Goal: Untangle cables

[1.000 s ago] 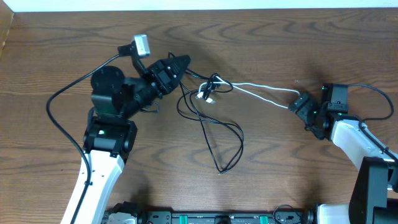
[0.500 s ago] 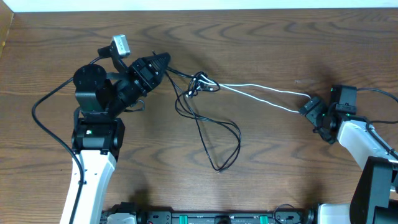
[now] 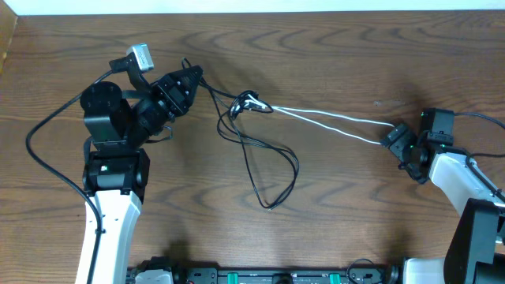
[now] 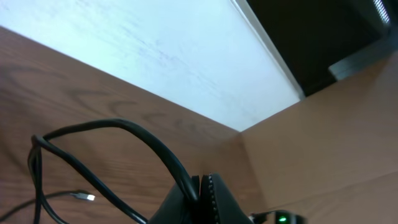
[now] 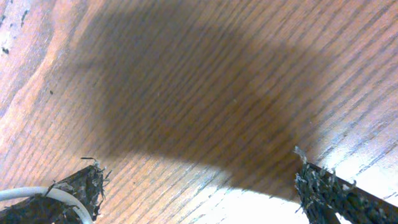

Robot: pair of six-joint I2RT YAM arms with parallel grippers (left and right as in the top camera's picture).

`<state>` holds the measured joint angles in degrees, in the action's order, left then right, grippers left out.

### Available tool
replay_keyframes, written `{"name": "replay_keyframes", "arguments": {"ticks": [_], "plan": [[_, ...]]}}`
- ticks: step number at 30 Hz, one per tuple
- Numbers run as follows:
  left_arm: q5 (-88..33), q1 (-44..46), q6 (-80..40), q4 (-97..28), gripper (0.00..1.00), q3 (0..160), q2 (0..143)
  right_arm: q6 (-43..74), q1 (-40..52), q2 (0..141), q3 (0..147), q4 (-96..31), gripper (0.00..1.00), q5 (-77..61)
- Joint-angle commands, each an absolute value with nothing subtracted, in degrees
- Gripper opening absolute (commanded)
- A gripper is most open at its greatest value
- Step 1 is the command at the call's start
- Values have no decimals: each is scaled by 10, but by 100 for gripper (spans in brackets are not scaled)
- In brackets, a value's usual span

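The cables lie tangled mid-table. A small knot (image 3: 248, 102) joins black cords and one white cable (image 3: 331, 121). The white cable runs nearly straight as two strands from the knot to my right gripper (image 3: 392, 140). A black cable loop (image 3: 270, 170) trails toward the front. My left gripper (image 3: 188, 77) is shut on a black cable (image 4: 134, 134) that leads to the knot; its jaws (image 4: 202, 182) pinch it. In the right wrist view my right gripper (image 5: 199, 183) has its fingers wide apart, with the white cable (image 5: 37, 196) lying against the left finger.
The wooden table (image 3: 355, 213) has a white wall edge along the back (image 3: 316, 6). Thick black robot leads curve at the left (image 3: 47, 158) and at the far right (image 3: 481, 118). A small silver plug end (image 4: 86, 196) rests on the wood.
My left gripper has pulled back and left with the black cable. The knot followed leftward and the white cable straightened. My right gripper shifted right, then held still.
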<state>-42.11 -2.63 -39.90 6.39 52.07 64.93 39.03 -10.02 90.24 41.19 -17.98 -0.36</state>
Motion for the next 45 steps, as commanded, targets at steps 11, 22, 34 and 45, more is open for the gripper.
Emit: {"name": "replay_keyframes", "arguments": {"ticks": [11, 22, 34, 45], "plan": [[-348, -36, -289, 0, 8, 537, 643, 344, -117, 939, 376, -176, 98, -68], [-324, -21, -299, -60, 8, 537, 644, 272, -116, 939, 377, -101, 1, -247], [-195, 3, -293, -62, 8, 537, 644, 252, -121, 939, 376, -88, 1, -283], [-16, -17, -201, -89, 8, 537, 643, 246, -149, 939, 376, -135, 1, -214]]}}
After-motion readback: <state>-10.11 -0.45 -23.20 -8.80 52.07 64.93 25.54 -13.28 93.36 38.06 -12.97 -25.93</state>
